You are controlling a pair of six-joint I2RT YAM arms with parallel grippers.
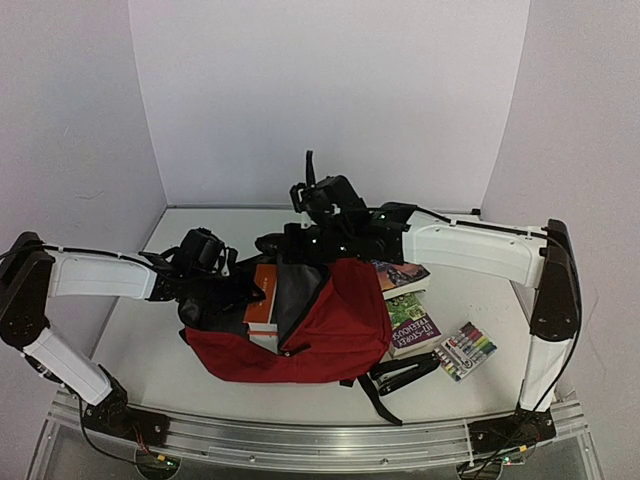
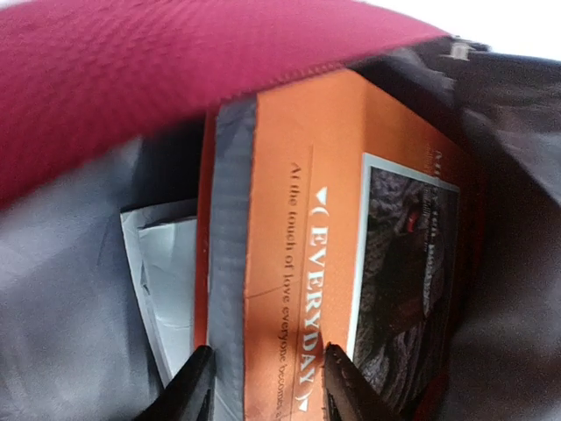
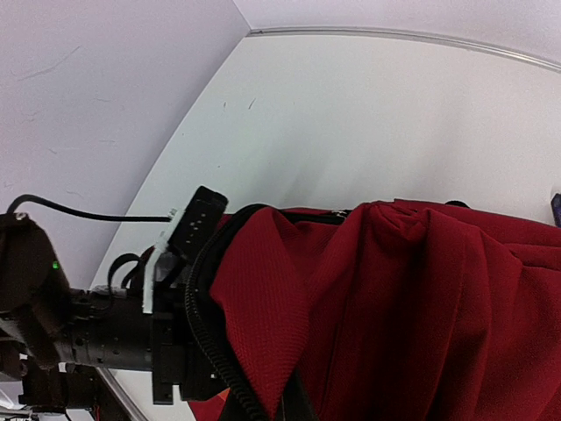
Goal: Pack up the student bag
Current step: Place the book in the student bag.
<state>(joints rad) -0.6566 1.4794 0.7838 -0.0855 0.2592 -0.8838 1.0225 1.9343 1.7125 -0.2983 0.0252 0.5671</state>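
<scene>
The student bag (image 1: 325,335), dark red, lies mid-table with its mouth open to the left. An orange book (image 1: 264,290) stands in the mouth. In the left wrist view the book (image 2: 307,219) fills the opening, between red fabric (image 2: 175,53) and grey lining (image 2: 61,307). My left gripper (image 2: 267,386) is open, its fingers spread over the book's grey spine and orange cover. It sits at the bag's mouth (image 1: 228,285). My right gripper (image 1: 298,250) is shut on the bag's upper edge (image 3: 263,307) and holds it lifted. Its fingers (image 3: 294,408) are mostly hidden by fabric.
A white book or paper (image 2: 166,272) lies inside the bag beside the orange book. Right of the bag lie two books (image 1: 400,275) (image 1: 412,325), a marker pack (image 1: 467,350) and a black stapler (image 1: 405,372). The left arm's wrist (image 3: 114,329) shows beside the bag's zipper (image 3: 206,342).
</scene>
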